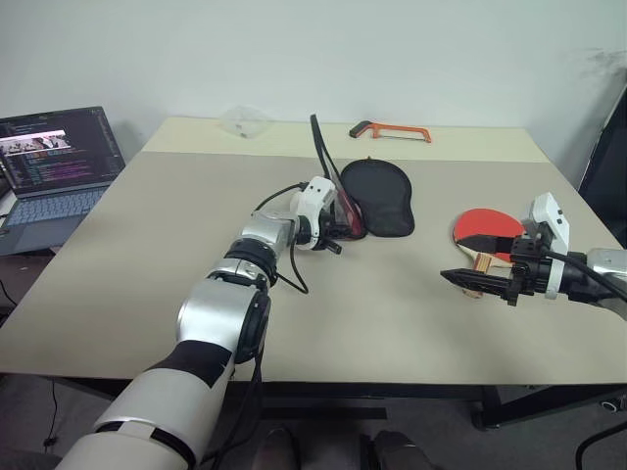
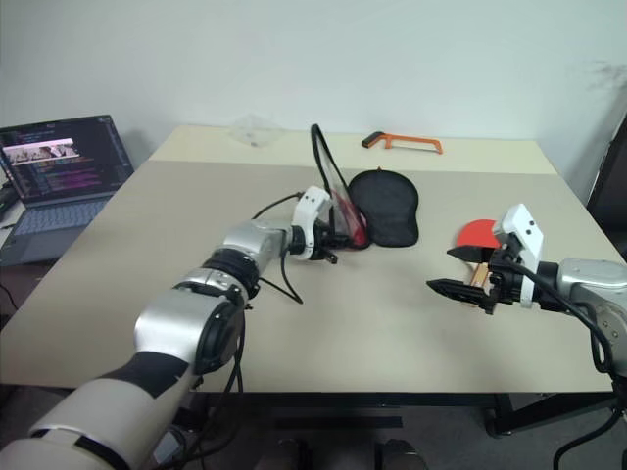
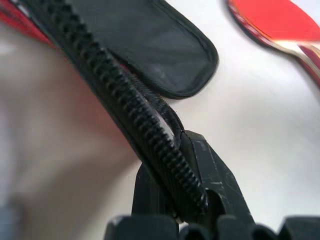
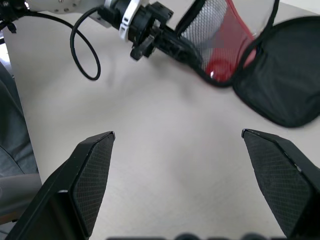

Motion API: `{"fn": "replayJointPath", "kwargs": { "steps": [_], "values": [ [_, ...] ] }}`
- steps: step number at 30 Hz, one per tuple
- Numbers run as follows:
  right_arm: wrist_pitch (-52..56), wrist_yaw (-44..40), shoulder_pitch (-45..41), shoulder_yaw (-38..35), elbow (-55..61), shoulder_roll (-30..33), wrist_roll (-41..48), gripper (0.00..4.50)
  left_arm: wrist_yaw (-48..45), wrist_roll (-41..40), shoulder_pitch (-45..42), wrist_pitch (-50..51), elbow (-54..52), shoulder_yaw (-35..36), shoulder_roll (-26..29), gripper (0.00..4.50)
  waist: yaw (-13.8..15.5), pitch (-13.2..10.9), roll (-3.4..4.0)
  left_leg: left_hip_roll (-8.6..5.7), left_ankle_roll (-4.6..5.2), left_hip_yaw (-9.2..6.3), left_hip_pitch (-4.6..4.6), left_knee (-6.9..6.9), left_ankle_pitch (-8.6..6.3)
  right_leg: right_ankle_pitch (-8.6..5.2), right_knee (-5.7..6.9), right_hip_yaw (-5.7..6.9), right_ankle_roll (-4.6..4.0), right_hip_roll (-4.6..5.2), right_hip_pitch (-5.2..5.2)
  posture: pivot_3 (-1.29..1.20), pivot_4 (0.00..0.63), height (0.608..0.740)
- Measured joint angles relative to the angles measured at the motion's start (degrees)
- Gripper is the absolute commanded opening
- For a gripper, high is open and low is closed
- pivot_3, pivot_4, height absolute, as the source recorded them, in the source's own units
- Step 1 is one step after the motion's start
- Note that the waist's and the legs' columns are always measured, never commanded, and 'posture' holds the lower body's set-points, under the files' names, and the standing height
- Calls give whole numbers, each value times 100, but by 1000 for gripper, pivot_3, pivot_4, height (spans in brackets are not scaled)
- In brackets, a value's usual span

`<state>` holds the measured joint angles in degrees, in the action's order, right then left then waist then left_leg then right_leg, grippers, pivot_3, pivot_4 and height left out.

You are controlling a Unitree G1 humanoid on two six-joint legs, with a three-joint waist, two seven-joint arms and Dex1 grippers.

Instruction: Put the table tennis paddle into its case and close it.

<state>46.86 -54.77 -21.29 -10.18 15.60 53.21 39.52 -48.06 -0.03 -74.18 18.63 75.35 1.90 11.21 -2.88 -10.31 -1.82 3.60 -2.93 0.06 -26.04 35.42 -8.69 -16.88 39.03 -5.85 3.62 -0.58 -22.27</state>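
Your beige worktop (image 1: 147,294) carries everything: nearest, your right gripper (image 1: 475,281) hovers spread wide over the table tennis paddle (image 1: 487,227); further out, your left gripper (image 1: 345,229) pinches the unzipped case (image 1: 377,196) edge, lifting one flap.

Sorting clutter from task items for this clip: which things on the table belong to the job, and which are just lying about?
Job: table tennis paddle; case, edge pinched by left gripper; right gripper, open.
Lying about: orange hacksaw; clear plastic bag.
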Motion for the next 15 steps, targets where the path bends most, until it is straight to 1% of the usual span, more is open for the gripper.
{"fn": "replayJointPath", "kwargs": {
  "steps": [10, 13, 15],
  "values": [
    [-11, -30, -84, 27, -26, -38, -7, 4500, 122, 112, 155, 235, -21, -25, 52, 39, 0, 0, 0, 0, 0, 0, 0, 0, 0, 0, 1, 0, 0, 0, 0, 0, 150, 740],
    [-17, -36, -131, 35, -49, -48, -9, 4500, 100, 117, 172, 308, -54, -34, 103, 848, -7, 0, 0, 1, 0, 0, 1, 0, 0, 0, 1, 0, 0, -1, 0, 0, 150, 740],
    [-20, -38, -174, 36, -61, -51, -9, 4500, 95, 117, 223, 354, -73, -36, 160, 1532, -15, 0, 0, 1, 0, 0, 2, 0, 0, 0, 2, 0, 0, -1, 0, 0, 150, 740]
  ]
}}
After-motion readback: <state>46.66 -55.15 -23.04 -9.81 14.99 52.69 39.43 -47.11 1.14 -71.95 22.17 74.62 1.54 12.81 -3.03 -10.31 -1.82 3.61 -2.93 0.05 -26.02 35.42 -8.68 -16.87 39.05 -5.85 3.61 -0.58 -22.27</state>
